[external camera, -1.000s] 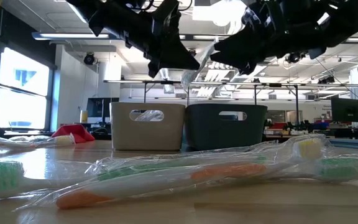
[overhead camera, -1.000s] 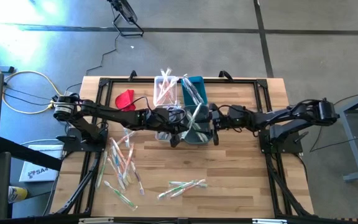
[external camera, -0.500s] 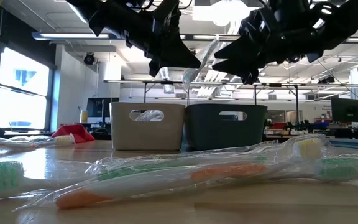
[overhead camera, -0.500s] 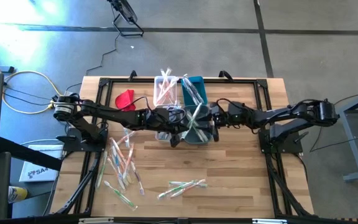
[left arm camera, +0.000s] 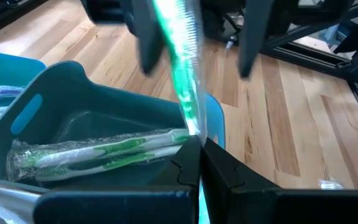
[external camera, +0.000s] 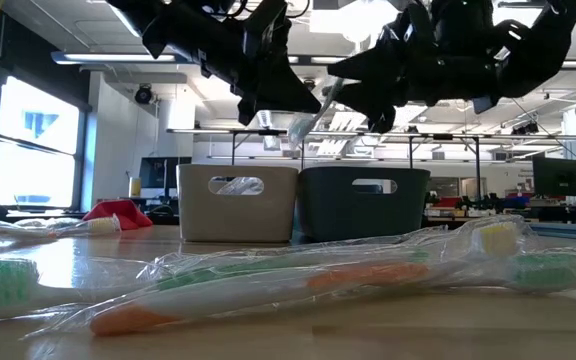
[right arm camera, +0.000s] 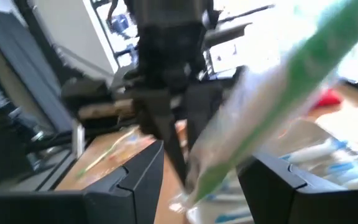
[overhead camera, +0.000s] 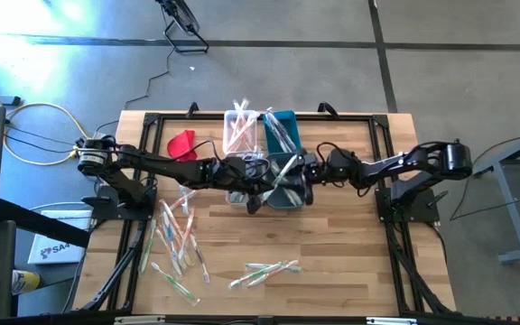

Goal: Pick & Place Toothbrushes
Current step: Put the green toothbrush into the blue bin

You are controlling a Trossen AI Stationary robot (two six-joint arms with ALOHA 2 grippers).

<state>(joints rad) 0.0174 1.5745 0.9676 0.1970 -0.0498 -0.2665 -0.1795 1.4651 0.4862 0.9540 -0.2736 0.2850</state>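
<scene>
My left gripper (left arm camera: 196, 148) is shut on a green toothbrush (left arm camera: 180, 56) in a clear wrapper, held over a teal bin (left arm camera: 55, 93) in which two more wrapped green toothbrushes (left arm camera: 98, 152) lie. In the low view this toothbrush (external camera: 315, 108) slants upward between the two arms. My right gripper (right arm camera: 204, 163) is open. Its two fingers (left arm camera: 143, 37) stand on either side of the toothbrush's upper part (right arm camera: 272, 118); I see no touch. Many loose toothbrushes (overhead camera: 179, 239) lie on the table's near left. My left gripper pinches the wrapped toothbrush near its lower end (left arm camera: 192, 127) between its two fingers. The fingers come from the table's left, slanting a little downward. The toothbrush sticks up and away from the fingertips, tilted, lifted clear above the teal bin.
A white bin (external camera: 238, 202) and a dark teal bin (external camera: 364, 202) stand side by side mid-table, with two more bins (overhead camera: 262, 132) holding toothbrushes behind them. A red cloth (overhead camera: 181, 142) lies at the far left. More toothbrushes (overhead camera: 264, 271) lie near the front edge.
My right gripper has moved toward the table's left, closer to my left gripper, and has rolled about its pointing line. Its open fingers now straddle the held toothbrush. The left gripper and the toothbrush have kept still.
</scene>
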